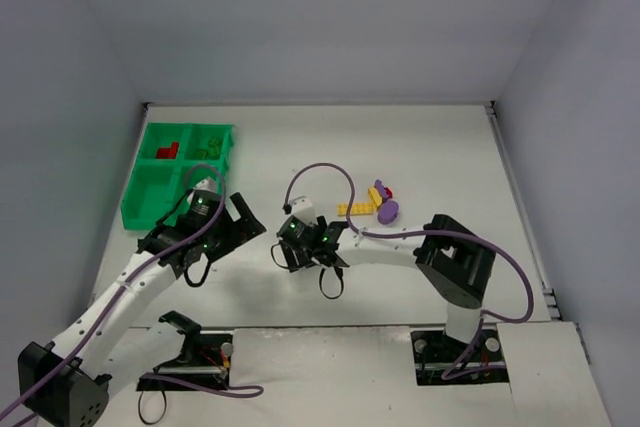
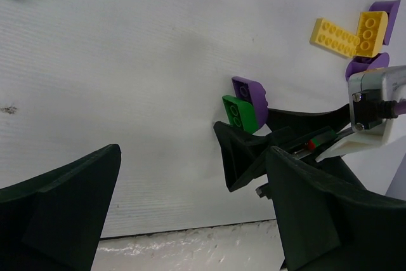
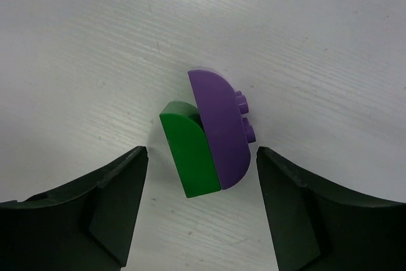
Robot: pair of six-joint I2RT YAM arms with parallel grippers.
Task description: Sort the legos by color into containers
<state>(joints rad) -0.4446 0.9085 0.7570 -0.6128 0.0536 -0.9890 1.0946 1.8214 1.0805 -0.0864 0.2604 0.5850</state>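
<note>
A green lego (image 3: 190, 150) and a purple lego (image 3: 222, 128) are stuck together and lie on the white table. My right gripper (image 3: 202, 176) is open around the pair, with a gap on each side. The left wrist view shows the same green lego (image 2: 240, 112) and purple lego (image 2: 250, 90) by the right gripper's dark finger (image 2: 244, 150). My left gripper (image 2: 190, 211) is open and empty, just left of the right gripper (image 1: 284, 247). The bright green tray (image 1: 140, 209) of containers sits at the far left, with a red lego (image 1: 168, 151) and green legos (image 1: 208, 150) in its far compartments.
A small pile of legos lies right of centre: yellow (image 1: 356, 209), purple (image 1: 388, 211) and red (image 1: 388, 192). Yellow bricks (image 2: 336, 35) also show in the left wrist view. White walls enclose the table on the left, back and right. Purple cables loop over both arms.
</note>
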